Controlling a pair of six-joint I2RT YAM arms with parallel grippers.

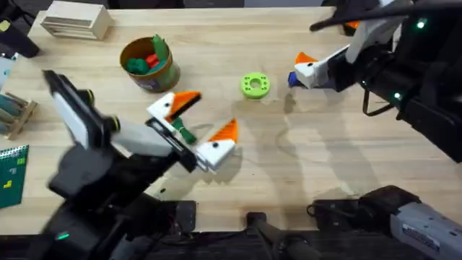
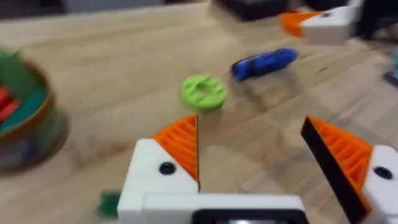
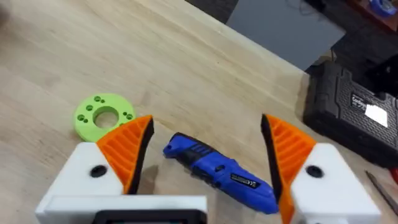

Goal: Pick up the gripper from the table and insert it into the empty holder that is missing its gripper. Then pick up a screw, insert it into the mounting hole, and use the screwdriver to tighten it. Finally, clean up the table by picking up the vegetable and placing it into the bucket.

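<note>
Left gripper [image 1: 204, 127] is hanging over the middle of the table [image 1: 303, 180], fingers spread wide, holding nothing. A dark green leafy bit, probably the vegetable [image 1: 185, 132], is lying on the wood just outside one of those fingers; the left wrist view is catching just a blurred green scrap [image 2: 109, 203] at the base of one finger, hard to confirm.

Right gripper [image 3: 205, 163] is sitting at the far right side, fingers also wide apart, nothing gripped. The screwdriver [image 3: 219, 173] with the blue handle is lying flat on the table between its orange pads [image 3: 127, 146], touching neither as far as visible. In the overhead view only the blue tip [image 1: 291, 79] is peeking out beside that gripper.

Bright green ring [image 1: 255, 85] is resting just beside the screwdriver, between the two grippers. The bucket [image 1: 150, 63] is standing upright at far left-centre, with red and green toy pieces inside it. Pale wooden box [image 1: 74, 20] is sitting at the far left corner.
</note>
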